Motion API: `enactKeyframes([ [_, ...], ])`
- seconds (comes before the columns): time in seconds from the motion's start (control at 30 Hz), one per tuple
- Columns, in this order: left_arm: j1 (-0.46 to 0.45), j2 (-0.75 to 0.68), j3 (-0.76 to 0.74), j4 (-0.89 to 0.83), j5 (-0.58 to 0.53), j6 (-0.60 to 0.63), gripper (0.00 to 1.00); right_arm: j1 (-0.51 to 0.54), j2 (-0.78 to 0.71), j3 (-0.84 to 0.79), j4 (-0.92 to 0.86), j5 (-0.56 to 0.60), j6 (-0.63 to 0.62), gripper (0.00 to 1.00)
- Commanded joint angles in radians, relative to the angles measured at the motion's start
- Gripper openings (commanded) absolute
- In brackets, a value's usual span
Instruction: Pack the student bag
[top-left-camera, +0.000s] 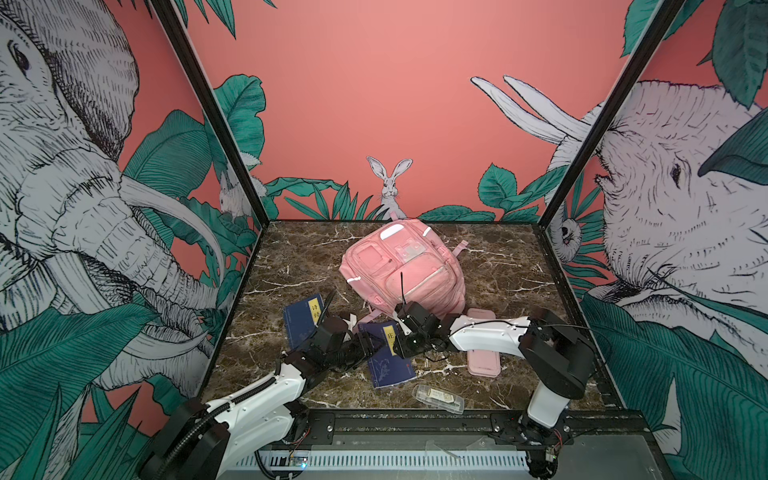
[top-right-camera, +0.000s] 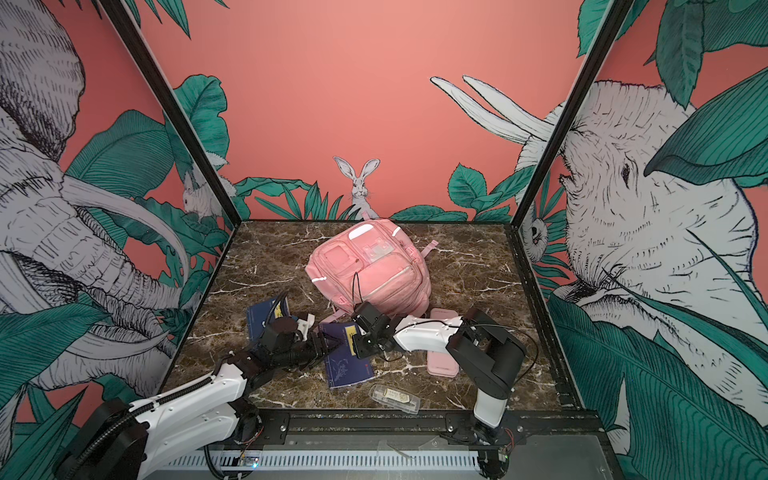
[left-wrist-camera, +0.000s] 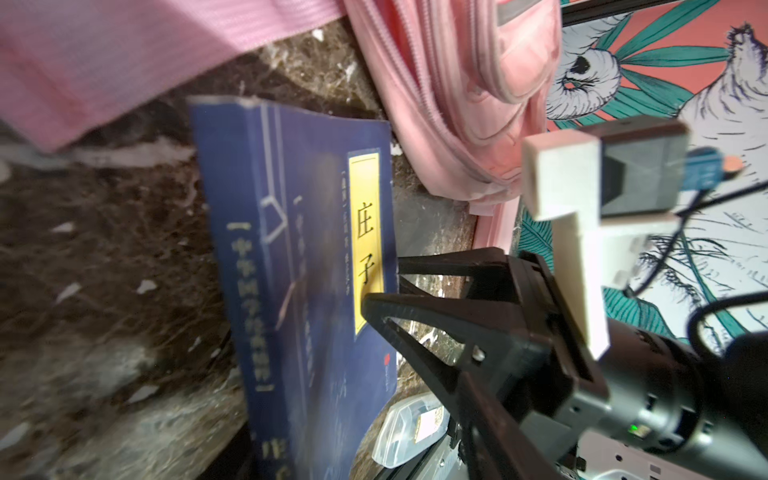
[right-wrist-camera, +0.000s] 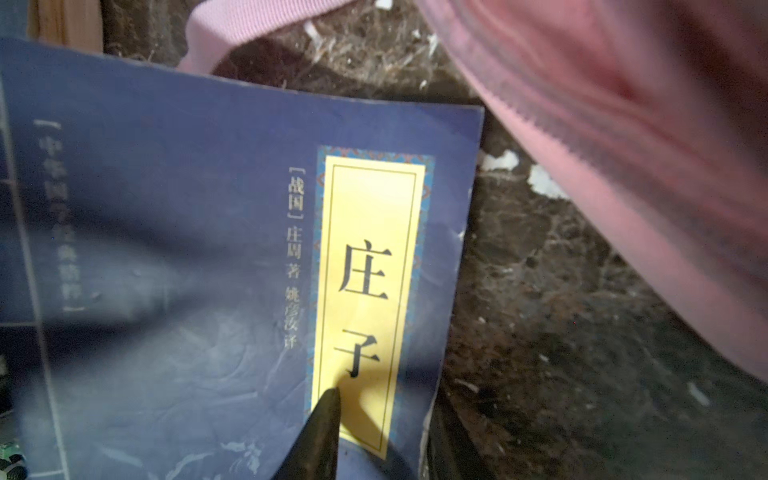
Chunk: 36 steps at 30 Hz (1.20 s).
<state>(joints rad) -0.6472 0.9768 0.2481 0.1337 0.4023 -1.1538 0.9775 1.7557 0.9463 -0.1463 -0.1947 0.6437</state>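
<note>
Student bag (top-left-camera: 401, 270) lies on the surface (top-left-camera: 498, 270) just behind the blue book (top-left-camera: 390, 370) labelled 庄子; right fingers (right-wrist-camera: 326, 424) pinch its edge; left fingers (top-right-camera: 327, 343) beside it, spread undeterminable; 诗经 book (top-left-camera: 301, 320) left of it.

**Jungle walls round my marble bench**

I work inside a three-sided booth. The far wall (top-left-camera: 395, 104) is plain coral pink, with a white rabbit (top-left-camera: 390, 183) drawn low at its middle among green leaves (top-left-camera: 316, 199). On the left wall (top-left-camera: 158, 95) a pen-drawn elephant (top-left-camera: 62, 187) with long tusks fills the panel. A second elephant (top-left-camera: 665, 187) fills the right wall (top-left-camera: 685, 62). Black posts (top-left-camera: 208, 112) mark both far corners in both top views. My tabletop (top-left-camera: 498, 266) is dark brown marble veined with white. Along its near edge run a black rail (top-left-camera: 415, 420), a grey metal plate (top-left-camera: 602, 451) and a white slotted duct (top-left-camera: 395, 459). The light is even and the shadows are soft.
</note>
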Motion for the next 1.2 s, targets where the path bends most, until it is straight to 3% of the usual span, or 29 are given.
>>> enactKeyframes([
  [0.0, 0.0, 0.014, -0.006, 0.05, 0.009, 0.017, 0.53, 0.016, 0.054, -0.026, -0.064, -0.007, -0.001, 0.34],
  [0.1, -0.001, 0.029, 0.002, 0.035, 0.007, 0.029, 0.49, 0.016, 0.051, -0.027, -0.064, -0.004, 0.003, 0.36],
  [0.3, -0.001, 0.048, 0.01, 0.029, 0.003, 0.046, 0.24, 0.016, 0.032, -0.027, -0.068, 0.002, 0.0, 0.37],
  [0.5, 0.002, 0.059, 0.02, 0.053, 0.014, 0.058, 0.11, 0.015, -0.009, 0.001, -0.133, 0.022, -0.039, 0.4],
  [0.7, 0.023, 0.037, 0.056, 0.045, 0.046, 0.09, 0.09, -0.007, -0.139, 0.029, -0.236, 0.08, -0.111, 0.47],
  [1.0, 0.046, 0.041, 0.112, 0.031, 0.095, 0.147, 0.08, -0.108, -0.299, -0.004, -0.227, 0.033, -0.108, 0.52],
  [1.17, 0.064, 0.026, 0.166, -0.03, 0.135, 0.234, 0.08, -0.167, -0.388, -0.06, -0.139, -0.038, -0.089, 0.66],
])
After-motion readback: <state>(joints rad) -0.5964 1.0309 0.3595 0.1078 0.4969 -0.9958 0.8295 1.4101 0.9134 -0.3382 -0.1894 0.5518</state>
